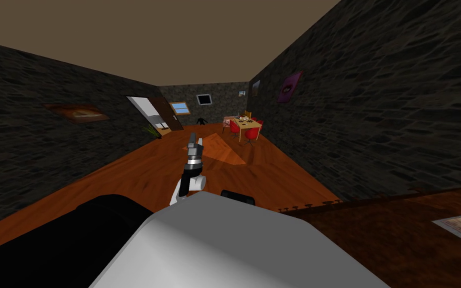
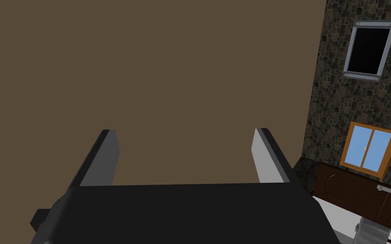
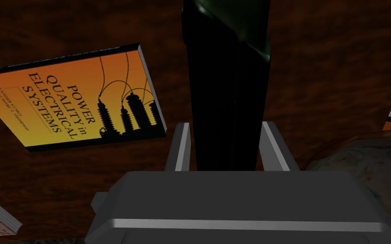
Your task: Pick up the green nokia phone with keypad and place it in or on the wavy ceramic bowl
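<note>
**Phone** (image 3: 226, 76): near-black with a green sheen, clamped between the fingers of the right gripper (image 3: 226, 127) over the dark wooden table (image 3: 63, 182), just beside the orange book (image 3: 71, 101).
**Pick-up:** judged done.
**Outstanding:** placing in the bowl. The mottled grey-brown rounded shape (image 3: 360, 165), across the phone from the book, may be it.
**Left gripper** (image 2: 184, 131): fingers apart, empty.
</note>
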Available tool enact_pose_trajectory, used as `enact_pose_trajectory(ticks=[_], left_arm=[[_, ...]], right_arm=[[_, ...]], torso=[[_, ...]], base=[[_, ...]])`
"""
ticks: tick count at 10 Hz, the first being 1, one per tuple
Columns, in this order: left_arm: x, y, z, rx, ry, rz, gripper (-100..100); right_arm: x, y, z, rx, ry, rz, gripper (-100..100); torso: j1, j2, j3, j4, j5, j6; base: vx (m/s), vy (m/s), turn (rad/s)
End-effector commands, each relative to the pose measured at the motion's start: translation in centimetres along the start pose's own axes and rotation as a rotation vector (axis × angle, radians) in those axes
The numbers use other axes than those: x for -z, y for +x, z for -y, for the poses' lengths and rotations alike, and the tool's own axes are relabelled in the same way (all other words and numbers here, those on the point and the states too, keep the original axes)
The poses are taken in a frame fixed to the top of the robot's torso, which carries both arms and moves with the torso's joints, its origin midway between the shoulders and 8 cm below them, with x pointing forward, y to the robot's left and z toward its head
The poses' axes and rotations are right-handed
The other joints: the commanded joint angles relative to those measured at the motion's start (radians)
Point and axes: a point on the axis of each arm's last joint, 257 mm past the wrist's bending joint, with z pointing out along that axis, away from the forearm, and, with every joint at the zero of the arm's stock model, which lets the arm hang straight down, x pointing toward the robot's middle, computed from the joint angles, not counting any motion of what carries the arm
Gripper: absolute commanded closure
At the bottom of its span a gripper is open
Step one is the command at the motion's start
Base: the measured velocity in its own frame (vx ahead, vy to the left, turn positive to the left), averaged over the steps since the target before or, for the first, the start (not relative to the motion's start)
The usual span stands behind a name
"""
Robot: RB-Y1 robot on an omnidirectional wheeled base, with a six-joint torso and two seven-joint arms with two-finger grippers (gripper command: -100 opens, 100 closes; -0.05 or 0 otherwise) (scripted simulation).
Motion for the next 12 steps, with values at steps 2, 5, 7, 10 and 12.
enact_pose_trajectory(ticks=[2,5,7,10,12], left_arm=[[0.0,0.0,0.0,0.0,0.0,0.0,0],[0.0,0.0,0.0,0.0,0.0,0.0,0],[0.0,0.0,0.0,0.0,0.0,0.0,0],[0.0,0.0,0.0,0.0,0.0,0.0,0],[0.0,0.0,0.0,0.0,0.0,0.0,0]], right_arm=[[1.2,-1.6,0.6,0.01,0.015,0.041,100],[2.2,-3.6,0.7,0.027,0.015,0.1,100],[2.7,-4.8,0.6,0.036,0.007,0.135,100],[3.5,-6.7,0.1,0.051,-0.012,0.191,100],[4.1,-8.0,-0.4,0.061,-0.028,0.229,100]], torso=[[0.001,-0.001,-0.001,0.0,0.0,-0.001],[0.004,-0.003,-0.002,-0.001,0.002,-0.002],[0.007,-0.005,-0.003,-0.002,0.004,-0.003],[0.01,-0.007,-0.004,-0.003,0.005,-0.004],[0.012,-0.007,-0.005,-0.003,0.006,-0.004]], base=[[-0.017,0.0,-0.041],[-0.007,0.023,-0.012],[0.008,0.053,0.015],[0.013,0.064,0.031],[0.009,0.072,0.041]])
